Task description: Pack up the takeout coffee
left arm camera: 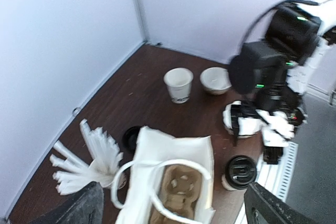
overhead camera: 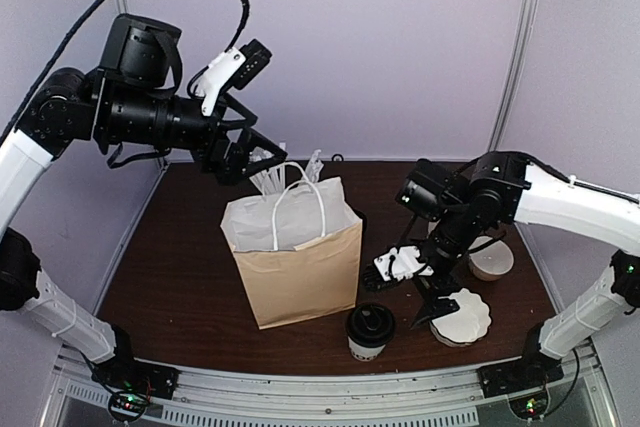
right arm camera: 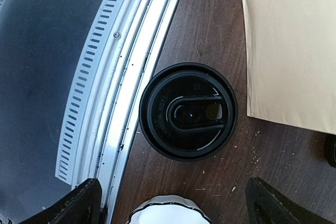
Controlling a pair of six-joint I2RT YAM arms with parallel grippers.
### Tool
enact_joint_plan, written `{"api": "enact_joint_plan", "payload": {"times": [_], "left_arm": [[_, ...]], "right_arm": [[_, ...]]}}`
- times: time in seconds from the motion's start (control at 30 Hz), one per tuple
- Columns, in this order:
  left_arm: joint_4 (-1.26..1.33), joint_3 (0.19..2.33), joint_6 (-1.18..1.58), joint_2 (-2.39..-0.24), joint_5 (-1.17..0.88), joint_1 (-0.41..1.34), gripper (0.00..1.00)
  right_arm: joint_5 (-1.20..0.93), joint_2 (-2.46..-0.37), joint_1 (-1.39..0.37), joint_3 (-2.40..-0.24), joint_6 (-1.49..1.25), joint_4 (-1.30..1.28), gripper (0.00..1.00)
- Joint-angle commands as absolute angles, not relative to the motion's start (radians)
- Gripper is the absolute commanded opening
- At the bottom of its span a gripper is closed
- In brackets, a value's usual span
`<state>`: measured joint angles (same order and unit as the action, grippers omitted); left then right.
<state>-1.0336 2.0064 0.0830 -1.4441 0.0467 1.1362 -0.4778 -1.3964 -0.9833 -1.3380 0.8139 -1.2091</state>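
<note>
i am at the pickup step: the takeout coffee (overhead camera: 369, 331) is not yet in the paper bag (overhead camera: 300, 267). it stands upright on the dark wood-grain tabletop (overhead camera: 170, 277) close to the front rail (overhead camera: 330, 387), just beside the bag's near right corner but not touching it. my right pincer (overhead camera: 424, 305) hangs over it with jaws spread wide and nothing between them. in the right wrist view the black lid (right arm camera: 188, 111) sits straight below me. my left pincer (overhead camera: 245, 155) is up to the left of the bag, also wide open and empty, looking down into the bag's mouth.

next, i judge, the right pincer has to drop around the cup's wall under the lid's rim and close gently. then it must lift the cup clear of the bag's edge and lower it into a well of the pulp carrier (left arm camera: 178, 186) inside. the cup is thin white paper, round and tapering, so a hard squeeze may dent it or pop the lid. the lid is glossy moulded plastic with a raised oval and embossed lettering. the bag is matte brown kraft with a white lining at the top, and its thin white handles (overhead camera: 298, 202) arch over the opening and could snag. a stack of white scalloped paper (overhead camera: 462, 319) lies just right of the cup.
</note>
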Motion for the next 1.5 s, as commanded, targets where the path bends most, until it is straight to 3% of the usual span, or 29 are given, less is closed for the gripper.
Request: {"api": "enact_joint_plan", "payload": {"times": [0.0,0.47,0.73,1.07,1.47], "left_arm": [[-0.904,1.808,0.162,-1.346,0.157,1.028,0.98],[-0.877,1.611,0.192,-1.242,0.164,0.947,0.97],[-0.874,1.586,0.186,-1.223,0.172,0.938,0.98],[-0.874,1.574,0.187,-1.224,0.169,0.936,0.97],[-0.890,1.593,0.173,-1.230,0.184,0.935,0.98]], "right_arm": [[-0.398,-1.454,-1.029,-1.367,0.825,-1.165,0.99],[-0.339,-1.579,-1.115,-1.406,0.812,-1.128,1.00],[-0.295,-1.624,-1.148,-1.419,0.797,-1.102,0.99],[-0.262,-1.641,-1.162,-1.410,0.808,-1.101,0.89],[-0.209,-1.656,-1.183,-1.406,0.816,-1.114,0.88]]}}
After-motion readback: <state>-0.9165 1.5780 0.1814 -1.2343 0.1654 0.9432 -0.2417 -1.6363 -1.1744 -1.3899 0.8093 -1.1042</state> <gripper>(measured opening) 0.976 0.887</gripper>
